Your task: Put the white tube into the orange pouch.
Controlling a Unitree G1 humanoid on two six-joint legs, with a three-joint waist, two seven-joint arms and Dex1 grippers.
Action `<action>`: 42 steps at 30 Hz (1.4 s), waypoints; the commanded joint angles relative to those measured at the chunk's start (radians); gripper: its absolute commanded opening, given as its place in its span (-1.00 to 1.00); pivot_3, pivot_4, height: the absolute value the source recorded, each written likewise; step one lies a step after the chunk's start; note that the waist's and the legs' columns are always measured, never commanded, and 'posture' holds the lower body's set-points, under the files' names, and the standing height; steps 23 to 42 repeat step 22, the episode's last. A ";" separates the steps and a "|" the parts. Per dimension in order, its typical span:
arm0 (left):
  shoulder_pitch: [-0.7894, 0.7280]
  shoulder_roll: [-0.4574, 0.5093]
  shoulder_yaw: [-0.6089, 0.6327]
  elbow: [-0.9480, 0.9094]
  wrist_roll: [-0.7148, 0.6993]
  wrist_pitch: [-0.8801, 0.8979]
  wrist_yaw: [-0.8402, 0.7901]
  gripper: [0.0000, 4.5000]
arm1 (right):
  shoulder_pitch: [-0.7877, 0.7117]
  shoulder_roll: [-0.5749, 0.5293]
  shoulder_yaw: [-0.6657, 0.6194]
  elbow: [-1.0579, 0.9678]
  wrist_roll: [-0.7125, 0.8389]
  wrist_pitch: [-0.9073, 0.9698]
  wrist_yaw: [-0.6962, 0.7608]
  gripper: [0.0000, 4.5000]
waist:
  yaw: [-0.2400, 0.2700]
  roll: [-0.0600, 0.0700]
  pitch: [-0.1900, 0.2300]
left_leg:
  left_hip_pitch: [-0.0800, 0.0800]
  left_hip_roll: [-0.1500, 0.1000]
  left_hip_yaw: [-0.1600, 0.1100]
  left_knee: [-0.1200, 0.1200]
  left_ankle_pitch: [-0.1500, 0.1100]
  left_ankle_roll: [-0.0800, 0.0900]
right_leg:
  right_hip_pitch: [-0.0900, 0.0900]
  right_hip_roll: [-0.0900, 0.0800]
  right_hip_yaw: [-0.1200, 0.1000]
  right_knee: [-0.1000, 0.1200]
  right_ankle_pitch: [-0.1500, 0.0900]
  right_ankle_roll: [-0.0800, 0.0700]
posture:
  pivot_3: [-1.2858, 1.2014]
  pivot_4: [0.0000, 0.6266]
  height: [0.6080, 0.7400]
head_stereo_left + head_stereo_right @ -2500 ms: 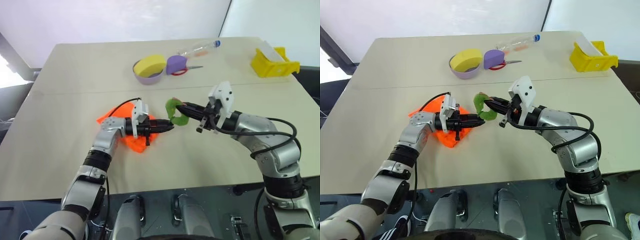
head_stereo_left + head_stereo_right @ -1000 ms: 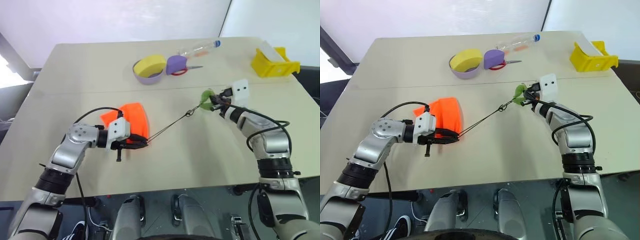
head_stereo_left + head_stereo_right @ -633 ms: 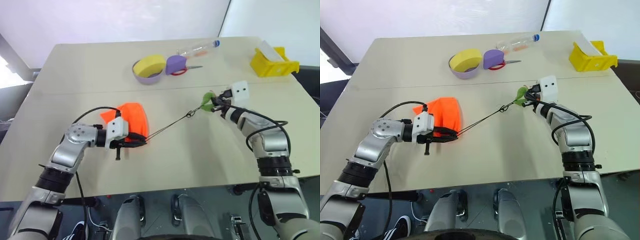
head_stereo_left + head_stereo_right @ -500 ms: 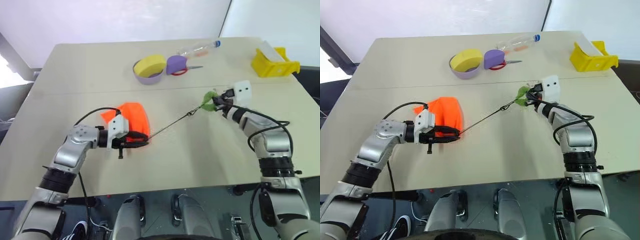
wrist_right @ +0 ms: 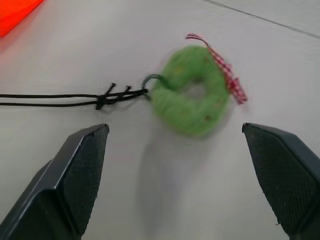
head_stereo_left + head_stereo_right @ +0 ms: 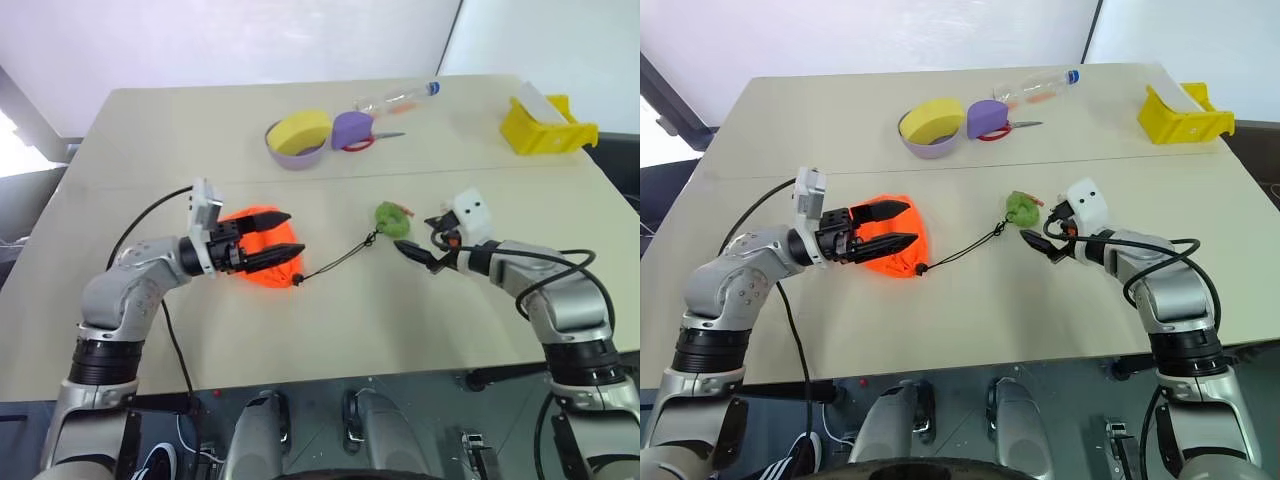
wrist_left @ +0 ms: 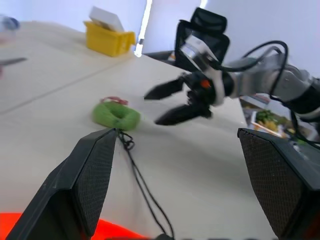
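Note:
The orange pouch lies bunched on the table's left half. Its black cord runs slack across the table to the green round charm, which lies flat. My left gripper hovers open just over the pouch, pointing toward the charm, with nothing between its fingers. My right gripper stands open right beside the charm and holds nothing. The right wrist view has the charm lying beyond its fingertips. The white tube is out of view.
At the back stand a purple bowl with a yellow sponge, a purple object, red-handled scissors and a clear bottle. A yellow holder sits at the back right.
Both grippers have opened. The right one let go of the charm, which dropped onto the table, and drew back. The taut cord went slack. The left gripper released the pouch and rose.

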 commanded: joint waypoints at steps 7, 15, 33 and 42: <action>0.124 0.053 0.118 0.051 0.181 -0.189 0.167 0.83 | 0.206 -0.080 -0.166 -0.332 0.216 -0.089 0.234 0.98 | 0.006 -0.001 0.000 | 0.000 0.001 -0.001 -0.001 0.000 0.000 | 0.000 0.000 -0.001 -0.002 -0.001 0.000 | 0.03 -0.52 1.00; 0.169 0.022 0.254 0.177 0.208 -0.237 0.335 0.83 | 0.328 -0.074 -0.123 -0.404 0.217 -0.107 0.239 0.98 | 0.003 -0.001 0.000 | 0.000 0.001 -0.001 -0.001 -0.002 -0.003 | 0.001 -0.005 -0.001 -0.003 -0.001 -0.001 | 0.03 -0.52 1.00; 0.181 0.023 0.300 0.277 0.239 -0.315 0.383 0.83 | 0.331 -0.068 -0.090 -0.345 0.173 -0.152 0.231 0.98 | 0.003 -0.001 0.000 | 0.000 0.002 -0.001 -0.001 -0.002 -0.004 | 0.001 -0.006 -0.003 -0.003 0.000 -0.002 | 0.03 -0.52 1.00; 0.181 0.023 0.300 0.277 0.239 -0.315 0.383 0.83 | 0.331 -0.068 -0.090 -0.345 0.173 -0.152 0.231 0.98 | 0.003 -0.001 0.000 | 0.000 0.002 -0.001 -0.001 -0.002 -0.004 | 0.001 -0.006 -0.003 -0.003 0.000 -0.002 | 0.03 -0.52 1.00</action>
